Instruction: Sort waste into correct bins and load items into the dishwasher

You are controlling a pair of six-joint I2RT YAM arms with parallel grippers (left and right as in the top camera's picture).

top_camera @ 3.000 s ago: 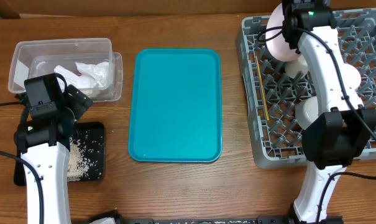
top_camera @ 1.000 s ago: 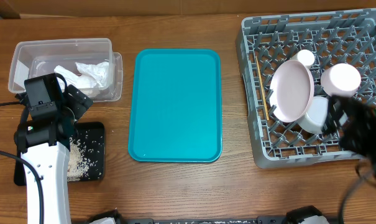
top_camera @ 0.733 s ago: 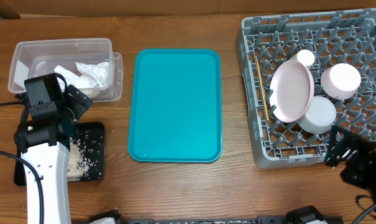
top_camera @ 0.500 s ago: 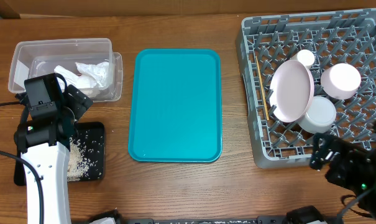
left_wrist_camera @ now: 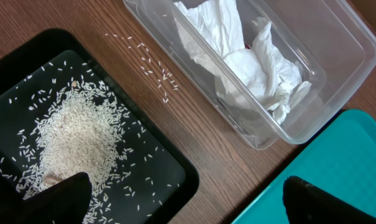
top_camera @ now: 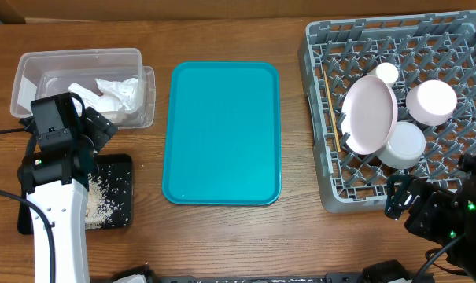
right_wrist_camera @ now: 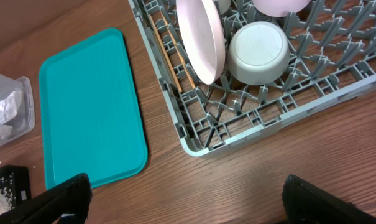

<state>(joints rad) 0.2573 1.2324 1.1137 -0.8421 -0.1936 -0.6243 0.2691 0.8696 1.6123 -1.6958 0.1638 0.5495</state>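
Note:
Crumpled white napkins (left_wrist_camera: 237,56) with a red scrap (left_wrist_camera: 245,45) lie in the clear tub (top_camera: 80,59). Rice (left_wrist_camera: 76,137) is heaped in the black tray (left_wrist_camera: 169,168), and a few grains (left_wrist_camera: 153,68) lie on the wood. The grey rack (top_camera: 324,118) holds a plate (top_camera: 370,115) on edge, a small cup (top_camera: 387,72), a pink bowl (top_camera: 431,102), an upturned pale bowl (right_wrist_camera: 259,53) and chopsticks (right_wrist_camera: 169,50). My left gripper (left_wrist_camera: 191,208) hangs open over the black tray's corner. My right gripper (right_wrist_camera: 194,205) is open over bare wood in front of the rack.
A teal serving tray (top_camera: 222,132) lies between the bins and the rack. The left arm's body (top_camera: 53,157) stands over the black tray's left side. The right arm (top_camera: 442,220) is raised high at the table's near right corner.
The right arm has pulled back out of the rack toward the near right corner, leaving the plate and bowls in it. The left arm has stayed still.

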